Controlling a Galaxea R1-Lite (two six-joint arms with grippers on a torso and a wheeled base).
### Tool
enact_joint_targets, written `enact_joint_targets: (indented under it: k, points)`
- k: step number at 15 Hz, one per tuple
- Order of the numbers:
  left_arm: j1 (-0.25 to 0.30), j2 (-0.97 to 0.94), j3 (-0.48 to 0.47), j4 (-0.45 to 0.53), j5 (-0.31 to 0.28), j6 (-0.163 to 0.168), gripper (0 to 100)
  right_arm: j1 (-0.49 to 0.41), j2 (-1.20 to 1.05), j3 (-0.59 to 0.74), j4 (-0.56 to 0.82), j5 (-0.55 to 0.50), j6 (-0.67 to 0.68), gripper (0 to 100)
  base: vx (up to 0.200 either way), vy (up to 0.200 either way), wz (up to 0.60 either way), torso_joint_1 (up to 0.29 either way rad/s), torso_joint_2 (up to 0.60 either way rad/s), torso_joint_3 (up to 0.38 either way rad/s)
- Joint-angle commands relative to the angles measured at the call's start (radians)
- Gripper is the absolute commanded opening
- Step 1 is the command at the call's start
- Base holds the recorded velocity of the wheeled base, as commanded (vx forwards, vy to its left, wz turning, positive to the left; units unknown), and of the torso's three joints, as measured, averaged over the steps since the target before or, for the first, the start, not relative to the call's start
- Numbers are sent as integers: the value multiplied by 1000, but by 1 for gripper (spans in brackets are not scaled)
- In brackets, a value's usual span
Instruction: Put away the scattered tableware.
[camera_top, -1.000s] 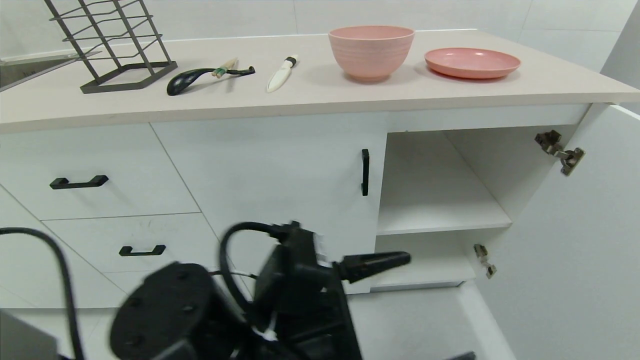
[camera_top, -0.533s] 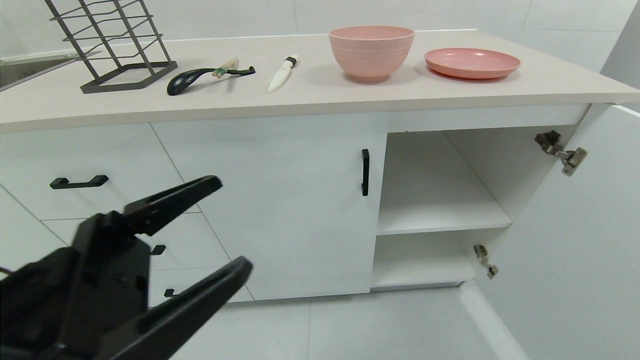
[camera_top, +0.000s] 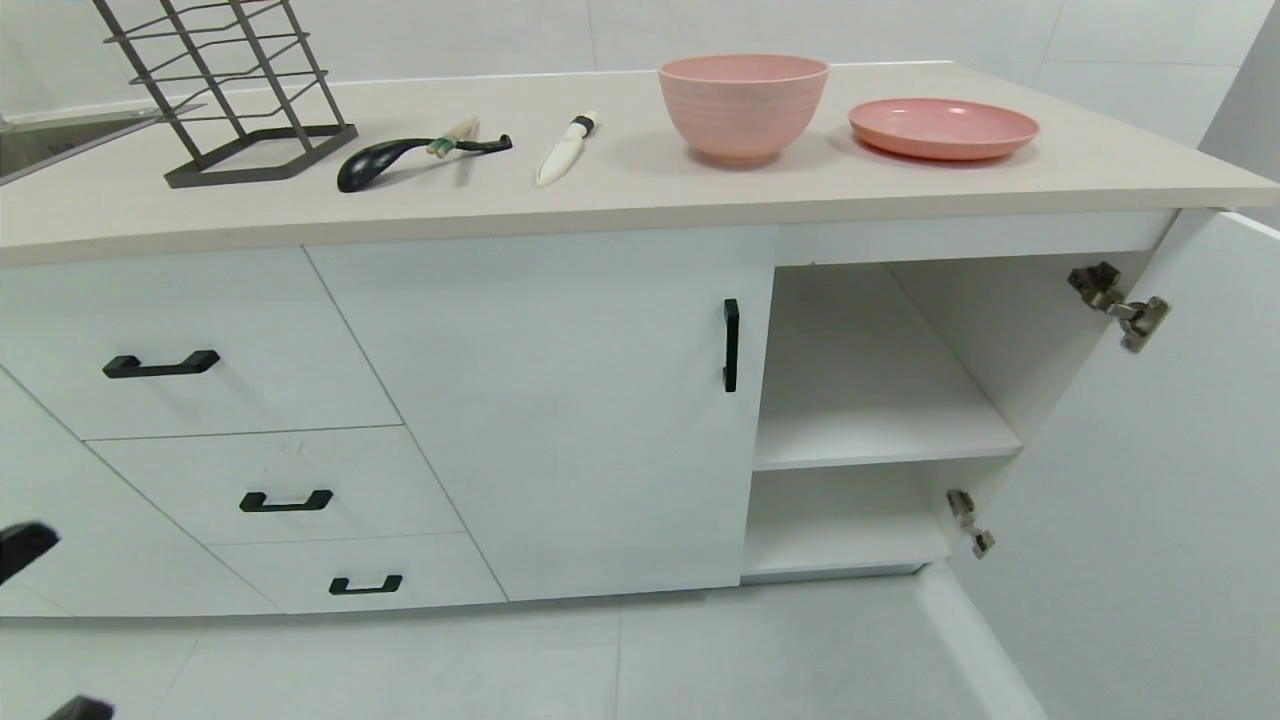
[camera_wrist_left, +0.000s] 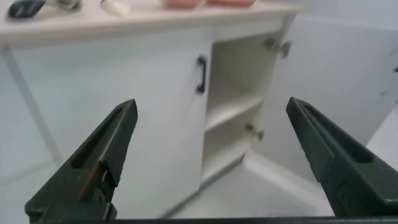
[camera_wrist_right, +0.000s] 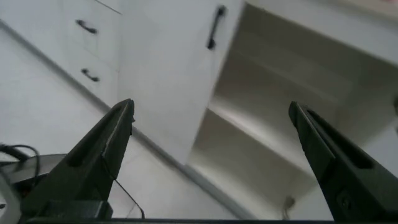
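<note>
With the left end effector (camera_wrist_left: 211, 107) and right end effector (camera_wrist_right: 211, 107) both wide open and empty, the pink bowl (camera_top: 743, 105) and plate (camera_top: 943, 127) near the bench's (camera_top: 620, 195) far right corner look light, rigid and slick, so each is best pinched at its rim.

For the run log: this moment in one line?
left claw open; right claw open; pink ribbed bowl, pink plate on beige countertop; white cabinet door open

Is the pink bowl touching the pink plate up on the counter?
Apart. The head view shows a bare strip of countertop between the pink bowl and the rim of the pink plate.
</note>
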Motion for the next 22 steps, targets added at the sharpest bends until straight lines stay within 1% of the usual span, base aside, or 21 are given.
enact_joint_targets:
  k: [1, 2, 3, 4, 5, 6, 7, 8, 9, 10, 11, 13, 14, 15, 16, 17, 19, 20, 21, 22]
  points:
    - [166, -295, -9, 247, 6, 3, 100, 0, -146, 0, 146, -214, 42, 100, 0, 0, 0, 0, 0, 0]
    - [198, -363, 26, 341, 6, 5, 100, 0, -146, 0, 212, -315, 79, 100, 0, 0, 0, 0, 0, 0]
    - [204, -413, 57, 396, 6, 14, 100, 0, -146, 0, 255, -369, 79, 100, 0, 0, 0, 0, 0, 0]
    - [210, -513, 120, 483, 8, 57, 100, 0, -147, 0, 336, -472, 79, 100, 0, 0, 0, 0, 0, 0]
    - [224, -524, 172, 503, 26, 106, 100, 1, -147, 0, 389, -550, 82, 100, 0, 0, 0, 0, 0, 0]
    - [223, -524, 215, 488, 84, 149, 100, 3, -149, 0, 389, -570, 91, 100, 0, 0, 0, 0, 0, 0]
    - [223, -524, 215, 497, 163, 155, 100, 3, -152, 0, 396, -579, 111, 100, 0, 0, 0, 0, 0, 0]
    - [224, -524, 215, 497, 205, 155, 100, 4, -152, 0, 398, -587, 119, 100, 0, 0, 0, 0, 0, 0]
    - [224, -524, 216, 499, 317, 160, 100, 4, -149, 0, 399, -622, 124, 100, 0, 0, 0, 0, 0, 0]
    - [224, -524, 218, 528, 443, 150, 100, 3, -149, 0, 399, -640, 127, 100, 0, 0, 0, 0, 0, 0]
    - [224, -524, 218, 534, 432, 138, 100, 3, -149, 0, 401, -640, 127, 100, 0, 0, 0, 0, 0, 0]
    - [224, -524, 218, 540, 422, 158, 100, 11, -157, 0, 404, -633, 137, 100, 0, 0, 0, 0, 0, 0]
    - [224, -524, 218, 540, 420, 141, 100, 26, -190, 0, 406, -633, 171, 100, 0, 0, 0, 0, 0, 0]
    - [224, -524, 218, 540, 416, 71, 100, 43, -223, 0, 407, -637, 239, 100, 0, 0, 0, 0, 0, 0]
    - [223, -524, 218, 539, 413, 54, 100, 43, -223, 0, 407, -642, 251, 100, 0, 0, 0, 0, 0, 0]
    - [223, -524, 218, 540, 409, 69, 100, 43, -223, 0, 409, -643, 253, 100, 0, 0, 0, 0, 0, 0]
    - [223, -524, 218, 540, 416, 74, 100, 43, -223, 0, 409, -643, 251, 100, 0, 0, 0, 0, 0, 0]
    - [224, -524, 218, 540, 419, 92, 100, 43, -223, 0, 409, -645, 254, 100, 0, 0, 0, 0, 0, 0]
    - [226, -524, 218, 540, 423, 135, 100, 43, -223, 0, 409, -643, 253, 100, 0, 0, 0, 0, 0, 0]
    - [226, -524, 218, 542, 422, 146, 100, 43, -223, 0, 409, -645, 253, 100, 0, 0, 0, 0, 0, 0]
